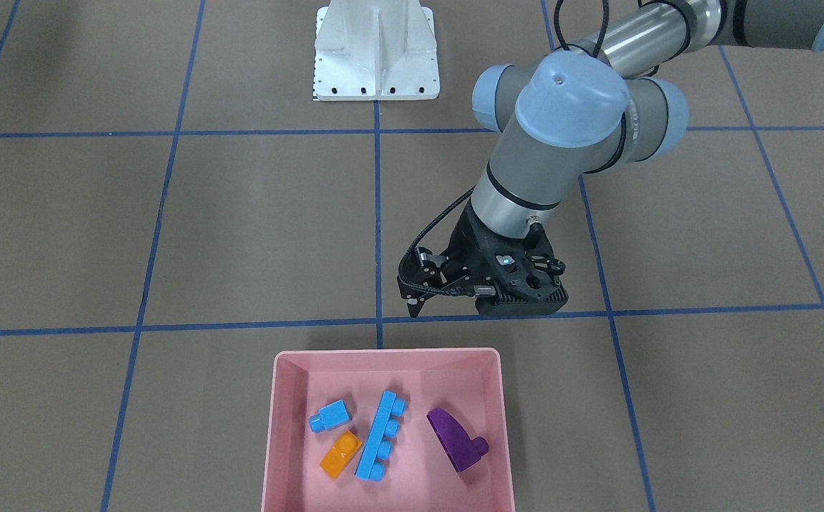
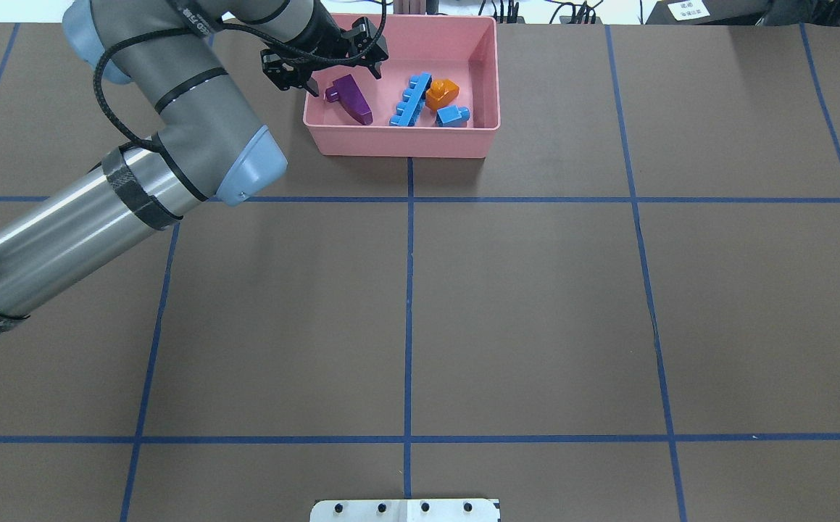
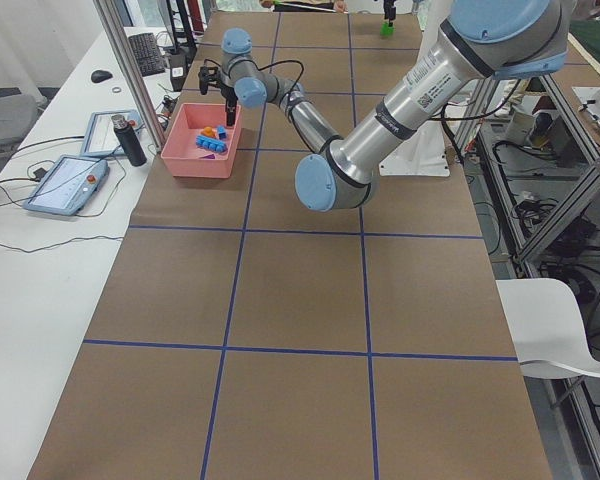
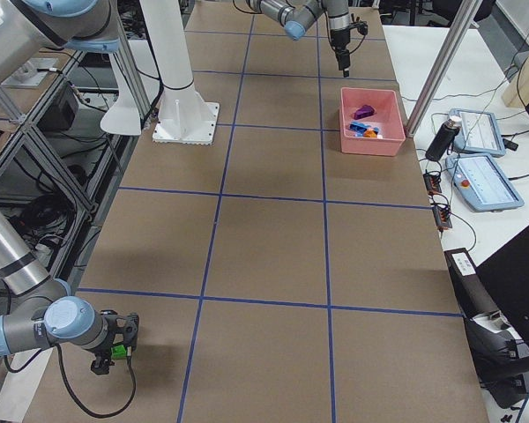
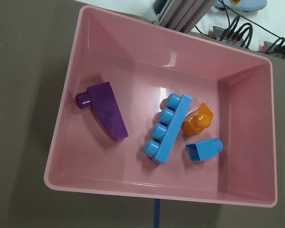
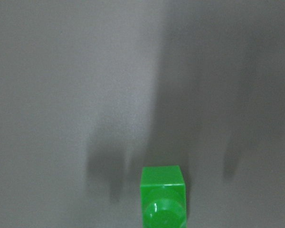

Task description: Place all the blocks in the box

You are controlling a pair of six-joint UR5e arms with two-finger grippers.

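The pink box [image 1: 383, 353] holds four blocks: purple curved-slope [image 1: 454, 437], long light-blue [image 1: 380, 435], orange [image 1: 340, 453] and small light-blue [image 1: 329, 416]. The left wrist view looks straight down on the box [image 5: 156, 185] and these blocks. My left gripper [image 2: 343, 61] hangs open and empty by the box's edge nearest my base. The green block [image 6: 163, 197] is at the far end of the table, right at my right gripper [image 4: 110, 357]. No fingers show in the right wrist view, but that gripper is open.
The white robot base [image 1: 376, 53] stands at the table's middle edge. A dark bottle [image 4: 441, 137] and tablets [image 4: 480, 181] lie on the white side desk beyond the box. Blue tape lines grid the brown tabletop.
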